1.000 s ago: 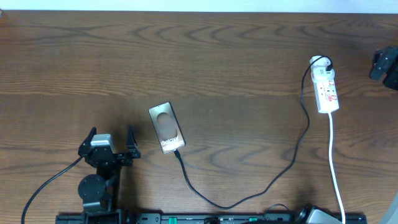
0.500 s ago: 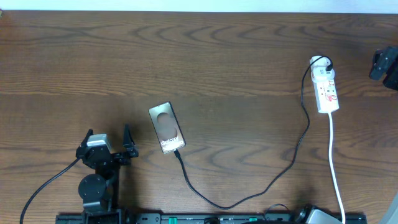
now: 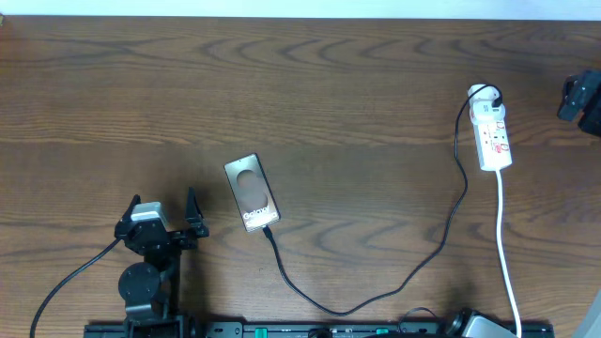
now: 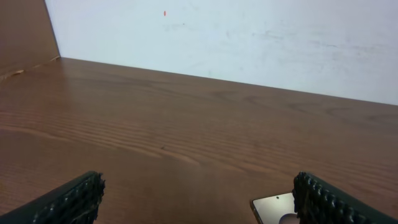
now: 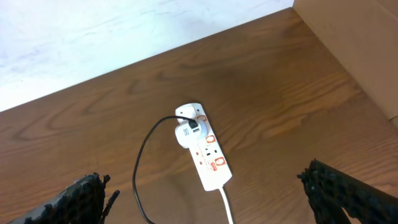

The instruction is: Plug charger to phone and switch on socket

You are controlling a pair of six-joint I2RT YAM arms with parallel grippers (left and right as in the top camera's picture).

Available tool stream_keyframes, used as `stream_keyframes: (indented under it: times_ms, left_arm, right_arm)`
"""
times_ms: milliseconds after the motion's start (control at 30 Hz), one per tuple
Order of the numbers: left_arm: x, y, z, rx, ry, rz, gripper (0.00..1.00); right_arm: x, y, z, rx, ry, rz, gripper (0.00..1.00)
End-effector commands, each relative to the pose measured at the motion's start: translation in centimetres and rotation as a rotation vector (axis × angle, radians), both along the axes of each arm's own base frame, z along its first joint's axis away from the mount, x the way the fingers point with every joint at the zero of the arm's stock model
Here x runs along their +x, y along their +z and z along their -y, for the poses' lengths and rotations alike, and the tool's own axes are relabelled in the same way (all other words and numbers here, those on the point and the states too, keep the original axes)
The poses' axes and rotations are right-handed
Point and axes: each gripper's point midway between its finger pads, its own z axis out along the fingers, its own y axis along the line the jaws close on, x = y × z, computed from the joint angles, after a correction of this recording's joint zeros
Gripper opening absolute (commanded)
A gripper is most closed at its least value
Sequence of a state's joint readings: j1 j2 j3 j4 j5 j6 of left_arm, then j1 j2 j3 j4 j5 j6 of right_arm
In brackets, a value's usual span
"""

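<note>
Phone (image 3: 252, 192) shiny brownish-grey; charger (image 3: 269, 235) black; socket (image 3: 494, 136) white, red markings; table (image 3: 329, 84) dark wood grain.

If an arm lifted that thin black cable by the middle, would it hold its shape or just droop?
Probably droop: the charger lies in loose curves across the table, so it looks floppy and light. Its ends sit at the phone and the socket, so a lift may well tug the phone along.

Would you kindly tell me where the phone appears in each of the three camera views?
Overhead: the phone lies flat, left of centre, in the lower half.
Left wrist: only one corner of it shows, at the bottom edge, right of centre.
Right wrist: not in it.
Shared landmark: the brown wooden table, which fills all three views.
</note>
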State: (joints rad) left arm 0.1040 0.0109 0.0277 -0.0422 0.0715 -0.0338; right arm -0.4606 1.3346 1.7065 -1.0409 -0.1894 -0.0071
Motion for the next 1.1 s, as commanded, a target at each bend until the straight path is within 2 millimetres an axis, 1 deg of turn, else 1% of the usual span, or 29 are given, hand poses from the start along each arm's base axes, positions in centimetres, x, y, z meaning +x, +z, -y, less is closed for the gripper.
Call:
stream_keyframes:
  times_ms: [0, 333, 367, 400, 500, 567, 633, 733, 833, 933, 1067]
  left_arm:
    - [-0.1, -1.6, -0.3, -0.016, 0.016, -0.041, 0.97]
    - [-0.1, -1.6, -0.3, -0.016, 0.016, -0.041, 0.97]
    - [-0.1, -1.6, -0.3, -0.016, 0.016, -0.041, 0.97]
    - [-0.1, -1.6, -0.3, -0.016, 0.016, -0.041, 0.97]
    - [-0.1, -1.6, -0.3, -0.016, 0.016, -0.041, 0.97]
    - [-0.1, -1.6, -0.3, -0.016, 0.016, -0.041, 0.97]
    - [-0.1, -1.6, -0.3, -0.016, 0.016, -0.041, 0.97]
    - [-0.1, -1.6, -0.3, -0.016, 0.016, -0.041, 0.97]
    - [-0.1, -1.6, -0.3, -0.016, 0.016, -0.041, 0.97]
    - [-0.1, -1.6, -0.3, -0.016, 0.016, -0.041, 0.97]
    - [-0.1, -1.6, -0.3, -0.016, 0.016, -0.041, 0.97]
  right_arm:
    - [0.0, 0.1, -0.2, 0.01, -0.004, 0.003, 0.99]
    - [-0.1, 0.0, -0.1, 0.008, -0.006, -0.003, 0.99]
    - [0.0, -0.1, -0.2, 0.013, -0.002, -0.005, 0.99]
    - [0.2, -0.4, -0.8, 0.03, 0.02, -0.008, 0.99]
    - [0.9, -2.0, -1.6, 0.059, 0.055, -0.043, 0.99]
    - [1.9, -2.9, -2.1, 0.055, 0.076, -0.025, 0.99]
    - [3.2, -3.8, -3.0, 0.051, 0.098, 0.023, 0.99]
    - [4.9, -5.5, -5.1, 0.017, 0.163, 0.117, 0.99]
    - [5.8, -7.1, -7.1, -0.031, 0.214, 0.23, 0.99]
    - [5.7, -8.8, -8.5, -0.085, 0.23, 0.348, 0.99]
    - [4.0, -11.4, -9.4, -0.135, 0.209, 0.445, 0.99]
